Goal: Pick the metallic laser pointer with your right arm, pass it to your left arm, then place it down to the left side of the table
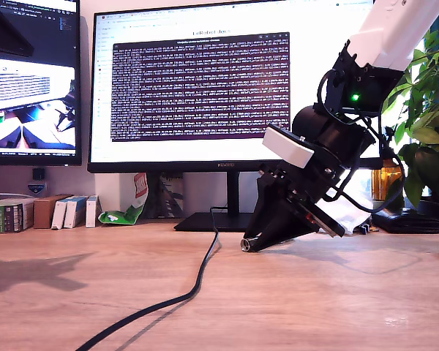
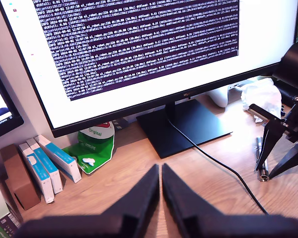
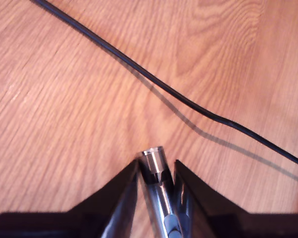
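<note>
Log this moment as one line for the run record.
second gripper: shut on laser pointer | pointer: at table | first gripper: shut, empty | stage: pick, handover not yet done

Laser pointer (image 3: 159, 196): only the front end shows between my second claw's (image 3: 156, 171) fingers (image 3: 121, 198); rest runs off frame. In the exterior view just its tip (image 1: 246, 244) pokes out under the claw. First wrist view: it's small and partly behind the fingers. My first claw (image 2: 160, 171) is blurred, base cut off. Monitor text (image 1: 200, 84) too small to read. Black cable (image 1: 168, 300) exits the bottom edge.
</note>
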Controlling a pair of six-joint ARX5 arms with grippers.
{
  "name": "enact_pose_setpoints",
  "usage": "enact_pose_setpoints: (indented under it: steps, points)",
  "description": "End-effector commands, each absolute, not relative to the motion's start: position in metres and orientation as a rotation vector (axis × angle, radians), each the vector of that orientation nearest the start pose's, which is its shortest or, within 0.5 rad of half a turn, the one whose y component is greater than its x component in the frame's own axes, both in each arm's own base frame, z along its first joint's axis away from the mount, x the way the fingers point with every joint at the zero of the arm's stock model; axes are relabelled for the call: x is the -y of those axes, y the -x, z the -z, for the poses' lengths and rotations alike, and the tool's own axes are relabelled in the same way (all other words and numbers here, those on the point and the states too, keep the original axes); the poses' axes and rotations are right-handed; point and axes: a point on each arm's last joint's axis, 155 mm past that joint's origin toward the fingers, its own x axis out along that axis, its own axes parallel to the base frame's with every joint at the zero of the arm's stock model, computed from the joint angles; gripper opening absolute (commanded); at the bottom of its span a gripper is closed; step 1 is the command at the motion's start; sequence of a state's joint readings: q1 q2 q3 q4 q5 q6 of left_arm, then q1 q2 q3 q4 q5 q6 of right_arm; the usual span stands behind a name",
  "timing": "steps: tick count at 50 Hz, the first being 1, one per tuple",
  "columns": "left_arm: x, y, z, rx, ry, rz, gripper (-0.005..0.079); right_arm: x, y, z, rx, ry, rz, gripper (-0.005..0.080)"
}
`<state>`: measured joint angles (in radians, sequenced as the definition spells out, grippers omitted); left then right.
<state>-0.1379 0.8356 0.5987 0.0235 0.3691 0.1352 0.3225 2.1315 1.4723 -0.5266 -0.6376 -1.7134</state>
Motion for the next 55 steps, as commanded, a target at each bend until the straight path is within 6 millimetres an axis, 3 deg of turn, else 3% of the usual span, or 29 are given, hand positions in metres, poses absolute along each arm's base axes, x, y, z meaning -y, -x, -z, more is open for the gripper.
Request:
enact_pose_setpoints:
  steps: [1,13,19,31,40,48,55]
  points:
    - [0.113,-0.318,-0.26,-0.154,-0.114,0.526,-0.001,-0.252,-0.4,0.01,-0.264,1.141,-1.635,0.0162]
    - [0.113,-0.318,-0.26,-0.154,-0.114,0.526,-0.001,-0.251,-0.399,0.01,-0.27,1.138,-1.634,0.0077]
    - [0.113,-0.318,-0.26,-0.154,-0.114,0.525,-0.001,-0.251,-0.401,0.01,-0.264,1.144,-1.629,-0.0014]
    - [0.113,-0.318,-0.26,-0.154,-0.114,0.525,-0.001,-0.256,-0.412,-0.007,-0.204,1.173,-1.594,-0.0013]
    - [0.113,-0.318,-0.259,-0.156,-0.114,0.525,-0.001,-0.267,-0.427,-0.055,-0.145,1.158,-1.519,-0.0013]
    - [0.115,-0.317,-0.26,-0.154,-0.113,0.535,-0.0007,-0.284,-0.44,-0.118,-0.069,1.133,-1.431,-0.0013]
    - [0.122,-0.312,-0.261,-0.15,-0.108,0.583,0.0154,-0.302,-0.443,-0.174,0.011,1.103,-1.36,-0.0013]
